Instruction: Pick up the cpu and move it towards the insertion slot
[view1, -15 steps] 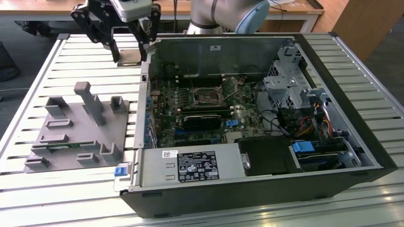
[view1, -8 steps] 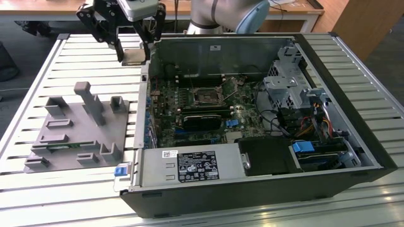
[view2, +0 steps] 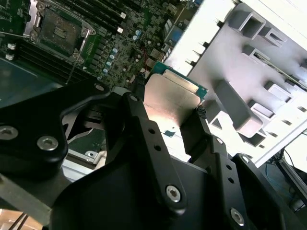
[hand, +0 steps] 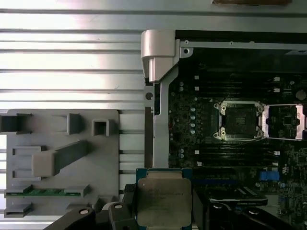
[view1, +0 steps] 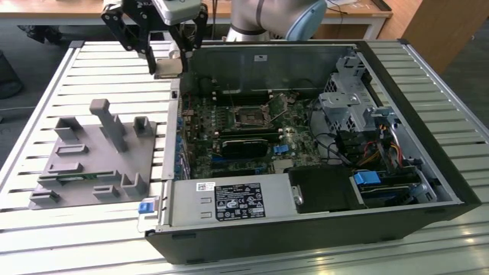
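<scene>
The gripper is clamped on the cpu, its black fingers pressing the chip's opposite edges so the silvery top sits between them in both wrist views. In the exterior view the chip hangs in the air above the computer case's corner wall, between the grey fixture and the motherboard. The insertion slot lies open inside the case, well apart from the chip, its metal frame swung aside. A green memory stick rests in the fixture.
</scene>
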You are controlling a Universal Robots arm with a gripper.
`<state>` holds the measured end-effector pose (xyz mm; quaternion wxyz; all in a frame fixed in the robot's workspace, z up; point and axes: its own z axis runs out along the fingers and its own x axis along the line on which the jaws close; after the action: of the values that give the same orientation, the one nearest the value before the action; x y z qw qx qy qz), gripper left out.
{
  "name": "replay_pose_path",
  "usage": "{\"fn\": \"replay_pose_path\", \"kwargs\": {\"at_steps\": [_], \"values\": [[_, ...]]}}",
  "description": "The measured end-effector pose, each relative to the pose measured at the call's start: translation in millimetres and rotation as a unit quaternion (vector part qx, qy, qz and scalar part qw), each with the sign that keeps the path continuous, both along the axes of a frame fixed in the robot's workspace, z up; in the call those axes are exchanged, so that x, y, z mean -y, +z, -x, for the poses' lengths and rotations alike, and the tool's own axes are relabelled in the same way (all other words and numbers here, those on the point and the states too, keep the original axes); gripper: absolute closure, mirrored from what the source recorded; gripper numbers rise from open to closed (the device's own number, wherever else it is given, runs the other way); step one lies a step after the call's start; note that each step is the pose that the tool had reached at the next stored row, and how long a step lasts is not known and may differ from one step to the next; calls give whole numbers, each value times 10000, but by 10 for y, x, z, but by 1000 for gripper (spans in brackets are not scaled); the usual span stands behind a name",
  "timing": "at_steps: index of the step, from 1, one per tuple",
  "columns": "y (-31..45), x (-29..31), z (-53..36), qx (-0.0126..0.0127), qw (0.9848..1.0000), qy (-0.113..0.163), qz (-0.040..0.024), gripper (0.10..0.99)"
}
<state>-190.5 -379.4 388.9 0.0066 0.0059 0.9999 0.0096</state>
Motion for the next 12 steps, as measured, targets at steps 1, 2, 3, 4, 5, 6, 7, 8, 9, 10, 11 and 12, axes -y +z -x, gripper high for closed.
{"fn": "replay_pose_path", "kwargs": {"at_steps": [1, 2, 3, 4, 5, 6, 7, 8, 9, 10, 11, 12], "values": [[0, -2, -12, 0, 10000, 0, 0, 545], [0, -3, -23, 0, 10000, 0, 0, 545], [0, -5, -35, 0, 10000, 0, 0, 545], [0, -7, -48, 0, 10000, 0, 0, 545], [0, -10, -61, 0, 10000, 0, 0, 545], [0, -13, -73, 0, 10000, 0, 0, 545], [0, -16, -83, 0, 10000, 0, 0, 545], [0, -20, -92, 0, 10000, 0, 0, 545], [0, -24, -103, 0, 10000, 1, 0, 545], [0, -27, -115, 0, 10000, 0, 0, 545], [0, -32, -124, 0, 10000, 0, 0, 545], [0, -38, -134, 0, 10000, 0, 0, 545]]}}
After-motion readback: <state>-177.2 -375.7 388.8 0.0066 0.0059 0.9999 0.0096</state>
